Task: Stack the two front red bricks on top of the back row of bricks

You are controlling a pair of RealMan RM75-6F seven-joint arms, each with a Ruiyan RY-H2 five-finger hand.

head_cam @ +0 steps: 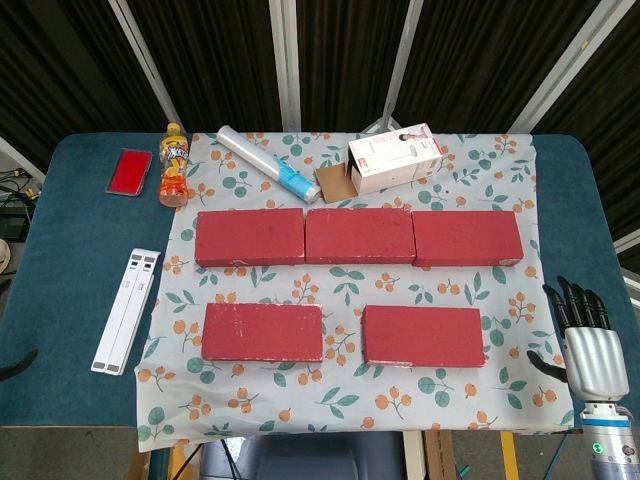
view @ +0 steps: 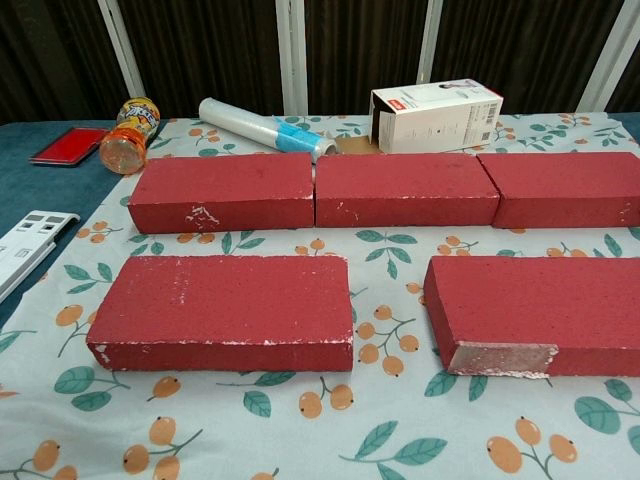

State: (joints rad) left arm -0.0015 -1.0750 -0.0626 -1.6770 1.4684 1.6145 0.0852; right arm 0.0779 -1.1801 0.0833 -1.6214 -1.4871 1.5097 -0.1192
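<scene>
Two front bricks: left brick and right brick lie flat on the cloth, unstacked.
Back row: nothing on top.
Right hand: fingers spread, holding nothing.
Left hand: only a dark tip seen.

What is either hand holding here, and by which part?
Nothing is held. The right hand hovers open beside the tablecloth, apart from the front right brick. Of the left hand only a dark tip shows.

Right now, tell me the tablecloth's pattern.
White tablecloth printed with orange fruits and teal-green leaves; clearest in the chest view.
</scene>
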